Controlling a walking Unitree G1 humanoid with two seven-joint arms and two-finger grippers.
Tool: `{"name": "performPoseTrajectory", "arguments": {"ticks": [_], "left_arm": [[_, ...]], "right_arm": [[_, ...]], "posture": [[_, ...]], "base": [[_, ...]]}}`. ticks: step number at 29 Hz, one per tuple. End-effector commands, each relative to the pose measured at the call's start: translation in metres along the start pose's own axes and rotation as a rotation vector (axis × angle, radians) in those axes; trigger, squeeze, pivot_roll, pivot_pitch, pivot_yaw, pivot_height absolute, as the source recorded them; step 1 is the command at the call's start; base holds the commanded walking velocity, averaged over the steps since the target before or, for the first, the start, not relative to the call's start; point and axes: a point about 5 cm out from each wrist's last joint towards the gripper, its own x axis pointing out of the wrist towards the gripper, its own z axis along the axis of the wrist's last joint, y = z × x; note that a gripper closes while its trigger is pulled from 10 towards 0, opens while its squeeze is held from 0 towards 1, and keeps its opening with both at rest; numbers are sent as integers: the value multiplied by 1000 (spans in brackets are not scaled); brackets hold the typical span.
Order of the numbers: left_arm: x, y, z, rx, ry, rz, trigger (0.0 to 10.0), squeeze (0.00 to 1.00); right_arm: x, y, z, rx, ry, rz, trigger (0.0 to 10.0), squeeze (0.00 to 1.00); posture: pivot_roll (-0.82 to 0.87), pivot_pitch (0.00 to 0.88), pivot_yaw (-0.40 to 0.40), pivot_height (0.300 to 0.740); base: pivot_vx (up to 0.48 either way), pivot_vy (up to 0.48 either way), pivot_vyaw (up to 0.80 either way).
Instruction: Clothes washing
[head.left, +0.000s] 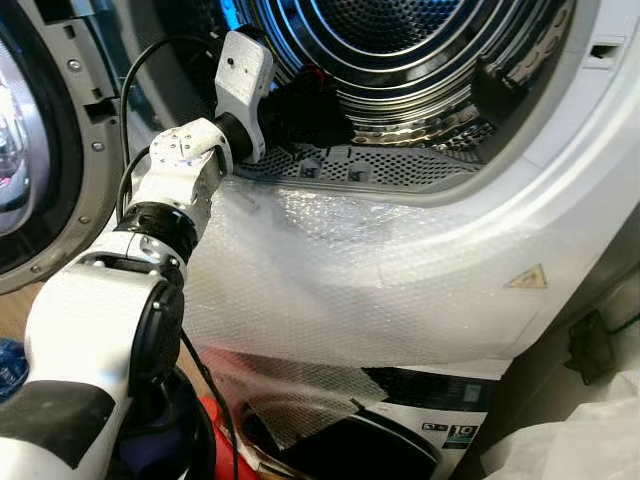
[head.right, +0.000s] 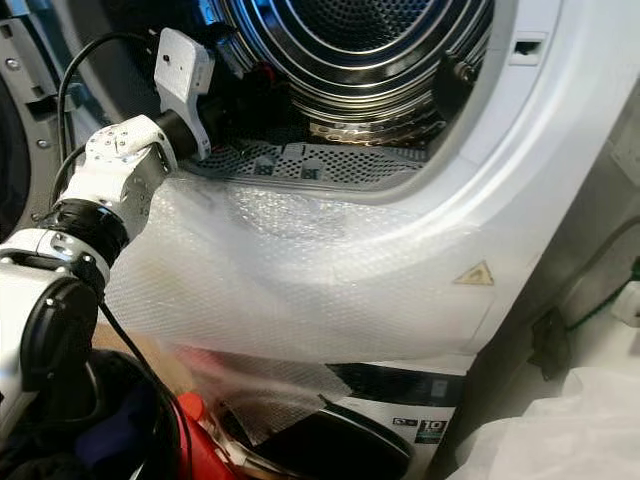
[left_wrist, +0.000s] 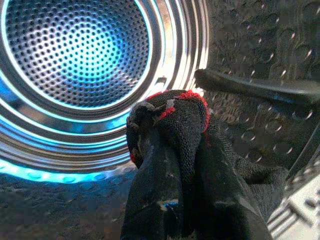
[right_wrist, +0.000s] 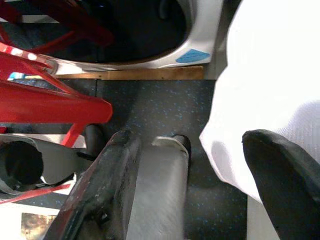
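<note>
Nearest, at the foot of the machine, a red metal frame sits low beside the robot's left arm (head.left: 100, 330), with a dark item beside it on the floor. Off to the right lies a white fabric heap (head.right: 560, 430). The right gripper (right_wrist: 200, 165) hangs over the dark speckled floor (right_wrist: 160, 110), its fingers parted with nothing between them; the white fabric lies under one fingertip.

Above that, bubble wrap (head.left: 340, 280) drapes down the machine's white front panel (head.left: 560, 230), which carries a yellow warning sticker (head.left: 527, 277).

The left arm reaches up over the perforated lip of the door opening (head.left: 380, 170). The left gripper (left_wrist: 180, 165) is inside the steel drum (left_wrist: 75, 55), its fingers clenched on a black garment with red trim (left_wrist: 172, 117), held just past the drum's lower left rim. The drum's back wall glows blue. The open door (head.left: 40, 150) stands at the left.
</note>
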Motion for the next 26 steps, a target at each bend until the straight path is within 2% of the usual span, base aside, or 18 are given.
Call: {"name": "performPoseTrajectory", "arguments": {"ticks": [1, 5, 8, 9, 10, 11, 16, 26], "left_arm": [[2, 3, 11, 1, -12, -5, 10000, 0], [10, -5, 12, 79, 47, -36, 10000, 0], [15, -11, 13, 53, 47, -43, 10000, 0], [16, -12, 12, 45, 48, -41, 10000, 322], [17, -13, 12, 42, 49, -39, 10000, 322], [19, -15, 12, 42, 55, -35, 10000, 1000], [20, -16, 12, 36, 57, -23, 10000, 1000], [13, -5, 7, 37, 84, 42, 10000, 1000]], "right_arm": [[-2, -3, -2, 24, -11, -12, 10000, 0], [-7, -14, -8, 50, -30, -50, 10000, 0], [-10, -20, -12, 57, -30, -71, 10000, 0], [-11, -21, -13, 60, -30, -76, 10000, 0], [-11, -21, -13, 62, -31, -78, 10000, 0], [-12, -23, -14, 65, -36, -88, 10000, 0], [-14, -27, -15, 68, -47, -109, 10000, 0], [-15, -30, -15, 63, -47, -115, 10000, 0]], "posture": [[-221, 0, 57, 740], [-260, 0, 60, 740], [-276, 0, 63, 740], [-277, 0, 63, 740], [-280, 0, 64, 740], [-286, 2, 65, 740], [-287, 19, 68, 740], [-276, 37, 62, 740]], "base": [[0, 0, 0], [0, 0, 0], [0, 0, 0], [0, 0, 0], [0, 0, 0], [0, 0, 0], [0, 0, 0], [0, 0, 0]]}}
